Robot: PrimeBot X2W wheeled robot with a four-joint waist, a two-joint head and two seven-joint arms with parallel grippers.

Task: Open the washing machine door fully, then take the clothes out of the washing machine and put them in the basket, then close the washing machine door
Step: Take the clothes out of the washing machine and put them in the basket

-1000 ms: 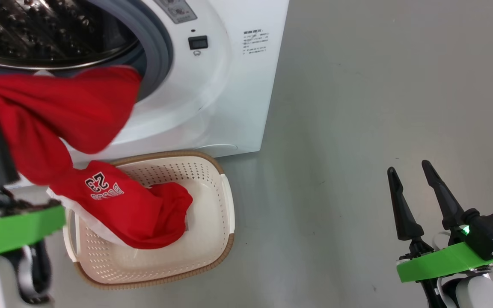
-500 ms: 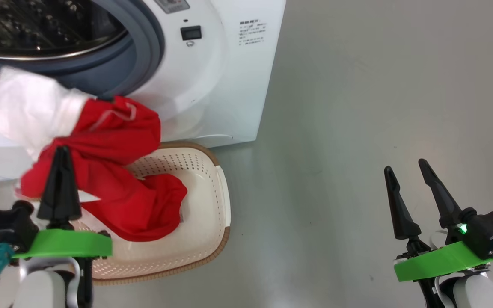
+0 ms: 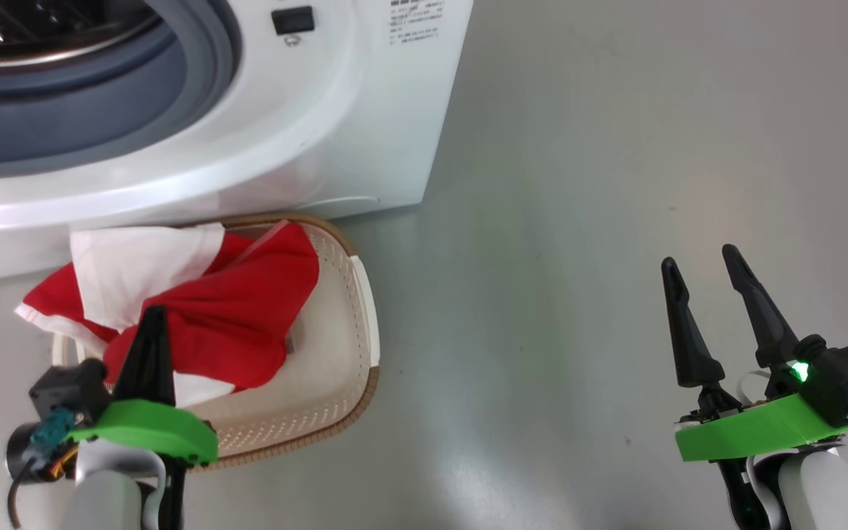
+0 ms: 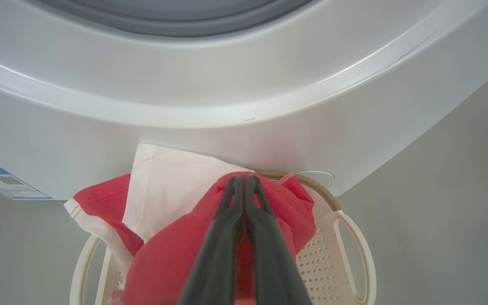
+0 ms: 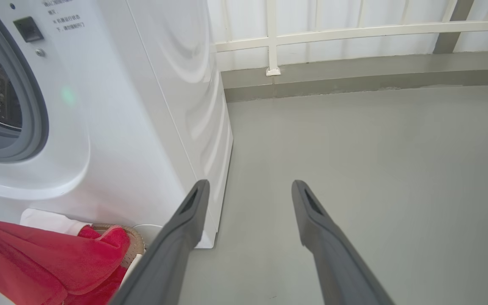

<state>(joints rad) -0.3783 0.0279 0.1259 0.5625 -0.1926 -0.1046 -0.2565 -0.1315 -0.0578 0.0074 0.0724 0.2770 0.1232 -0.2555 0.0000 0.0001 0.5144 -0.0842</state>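
Red clothes [image 3: 232, 324] are pinched between the pressed-together fingers of the left claw [image 3: 150, 324], which points at the washing machine [image 3: 284, 147] and hangs over the near left part of the basket [image 3: 366, 309]. From that claw the bundle spreads away toward the machine, its long axis running side to side. Most of it lies inside the basket, but a white and red edge droops over the rim on the robot's left. The basket stands just beside the machine's base. Letting go here would probably leave that edge hanging out. The right claw [image 3: 698, 258], spread wide and empty, waits well apart over bare floor [image 3: 578, 221], so the left arm is nearer
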